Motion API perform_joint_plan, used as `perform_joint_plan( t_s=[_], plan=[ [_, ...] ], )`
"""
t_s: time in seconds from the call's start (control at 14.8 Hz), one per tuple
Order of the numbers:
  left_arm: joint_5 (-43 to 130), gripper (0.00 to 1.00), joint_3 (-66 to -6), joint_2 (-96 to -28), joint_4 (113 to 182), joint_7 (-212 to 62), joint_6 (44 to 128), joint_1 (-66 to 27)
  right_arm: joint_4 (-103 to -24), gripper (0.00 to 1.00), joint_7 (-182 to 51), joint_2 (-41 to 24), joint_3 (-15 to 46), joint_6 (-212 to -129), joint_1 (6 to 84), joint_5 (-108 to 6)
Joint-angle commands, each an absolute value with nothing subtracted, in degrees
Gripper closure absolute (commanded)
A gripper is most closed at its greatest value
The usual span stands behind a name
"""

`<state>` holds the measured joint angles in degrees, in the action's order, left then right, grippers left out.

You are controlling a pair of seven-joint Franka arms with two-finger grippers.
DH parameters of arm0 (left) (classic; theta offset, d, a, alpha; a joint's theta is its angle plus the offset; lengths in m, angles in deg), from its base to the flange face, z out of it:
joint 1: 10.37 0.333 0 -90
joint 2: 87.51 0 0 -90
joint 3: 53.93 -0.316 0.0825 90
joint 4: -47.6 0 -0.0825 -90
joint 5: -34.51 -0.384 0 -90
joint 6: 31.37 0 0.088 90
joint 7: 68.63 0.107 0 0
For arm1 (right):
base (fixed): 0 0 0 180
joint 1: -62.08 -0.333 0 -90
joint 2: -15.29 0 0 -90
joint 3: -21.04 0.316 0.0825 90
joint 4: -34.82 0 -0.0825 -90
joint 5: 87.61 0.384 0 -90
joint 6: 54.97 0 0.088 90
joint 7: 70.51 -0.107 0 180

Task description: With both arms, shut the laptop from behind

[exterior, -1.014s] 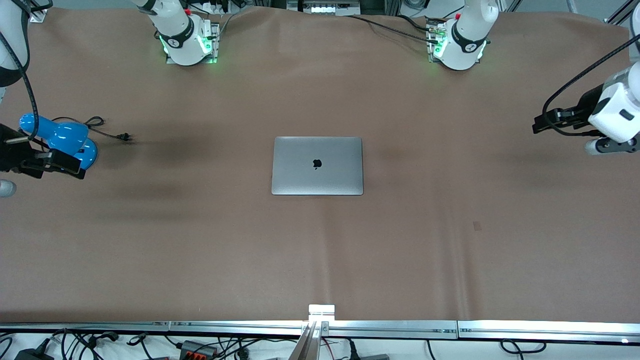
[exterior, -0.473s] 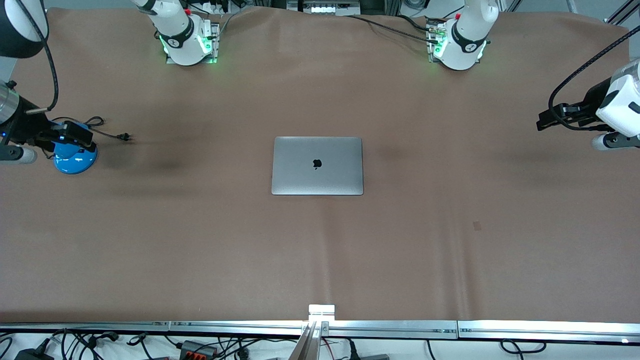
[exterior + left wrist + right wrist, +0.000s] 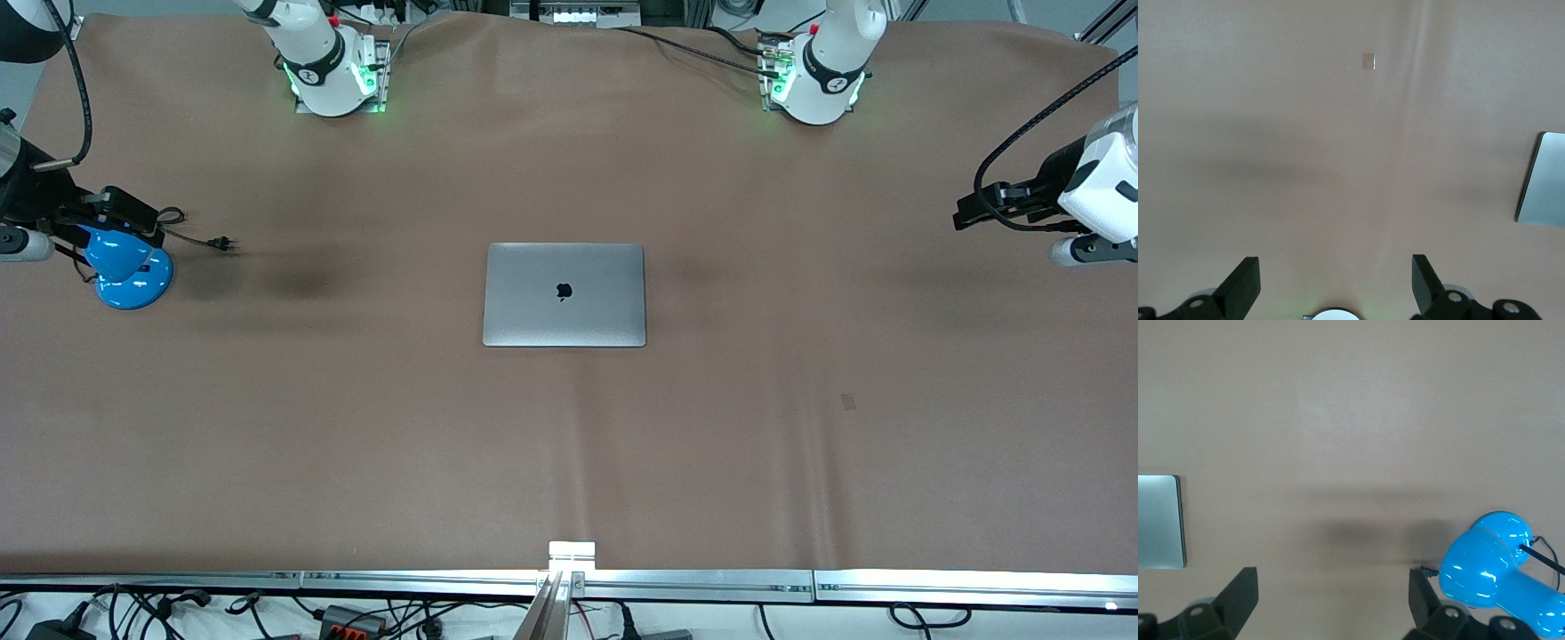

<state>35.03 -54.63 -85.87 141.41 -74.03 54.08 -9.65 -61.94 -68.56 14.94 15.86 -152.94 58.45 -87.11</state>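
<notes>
The silver-grey laptop (image 3: 564, 294) lies shut and flat in the middle of the brown table, its dark apple logo facing up. My left gripper (image 3: 962, 216) hangs open and empty over the table at the left arm's end, well clear of the laptop. My right gripper (image 3: 147, 216) hangs open and empty at the right arm's end, over the blue lamp. The left wrist view shows the open gripper (image 3: 1333, 267) over bare table with a corner of the laptop (image 3: 1545, 180) at the edge. The right wrist view shows the open gripper (image 3: 1331, 577) and the laptop's edge (image 3: 1158, 520).
A blue desk lamp (image 3: 124, 262) with a black cord and plug (image 3: 222, 242) sits at the right arm's end; it also shows in the right wrist view (image 3: 1485, 570). A small grey patch (image 3: 848, 402) marks the table cover. A metal rail (image 3: 569, 582) runs along the table's near edge.
My right gripper has swung over the lamp toward the robots' bases. My left gripper has barely moved. The laptop has not moved.
</notes>
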Motion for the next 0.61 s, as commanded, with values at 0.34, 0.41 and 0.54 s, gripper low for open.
perform_joint_plan(
  t_s=[0.34,0.41,0.54],
  plan=[
    [34.5,0.0,-54.5,-86.1,140.7,-73.5,52.9,-9.6,-63.4,0.0,-68.0,15.7,16.6,-154.1,59.0,-87.7],
    [34.5,0.0,-54.5,-86.1,140.7,-73.5,52.9,-9.6,-63.4,0.0,-68.0,15.6,16.6,-154.1,58.9,-87.7],
    [34.5,0.0,-54.5,-86.1,140.7,-73.5,52.9,-9.5,-63.4,0.0,-68.0,15.6,16.6,-154.1,58.9,-87.7]
  ],
)
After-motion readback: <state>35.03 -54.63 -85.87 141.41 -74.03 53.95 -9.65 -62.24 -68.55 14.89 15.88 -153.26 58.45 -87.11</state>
